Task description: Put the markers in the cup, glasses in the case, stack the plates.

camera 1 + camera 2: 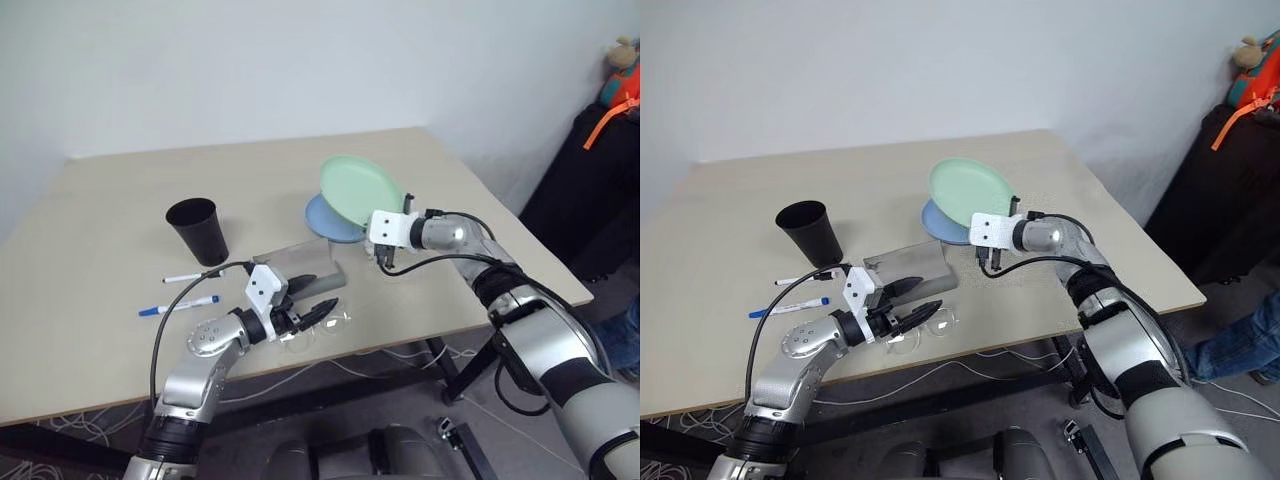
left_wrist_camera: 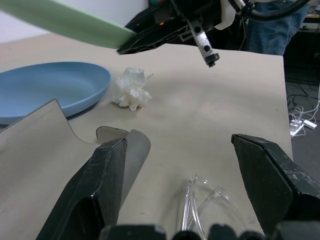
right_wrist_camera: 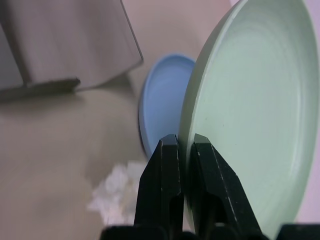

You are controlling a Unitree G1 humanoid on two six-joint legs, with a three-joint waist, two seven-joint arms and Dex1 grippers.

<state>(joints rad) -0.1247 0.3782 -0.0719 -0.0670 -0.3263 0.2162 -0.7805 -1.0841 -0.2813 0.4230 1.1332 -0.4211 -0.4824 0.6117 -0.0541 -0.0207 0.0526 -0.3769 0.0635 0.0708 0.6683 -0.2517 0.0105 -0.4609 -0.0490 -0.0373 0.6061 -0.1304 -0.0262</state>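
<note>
While the green plate is held up: every other thing is seen lying on the surface (image 1: 90,340).
Right tool (image 3: 186,145): its fingers are pinched on the rim of the green plate (image 1: 360,190), which is lifted and tilted above the blue plate.
Blue plate (image 1: 325,222): laid flat towards the far right of the surface, partly covered from view by the green one.
Tissue (image 2: 132,89): crumpled, placed just beside the blue plate.
Left tool (image 2: 182,200): spread wide and empty, held level over the near edge, the glasses seen between its fingers.
Glasses (image 1: 930,325): laid near the front edge, just right of the left tool.
Case (image 1: 305,268): open, set between the cup and the plates, just beyond the left tool.
Cup (image 1: 197,231): upright at the left, empty.
Markers: black-capped marker (image 1: 195,276) and blue-capped marker (image 1: 180,305) laid side by side, near the cup.
</note>
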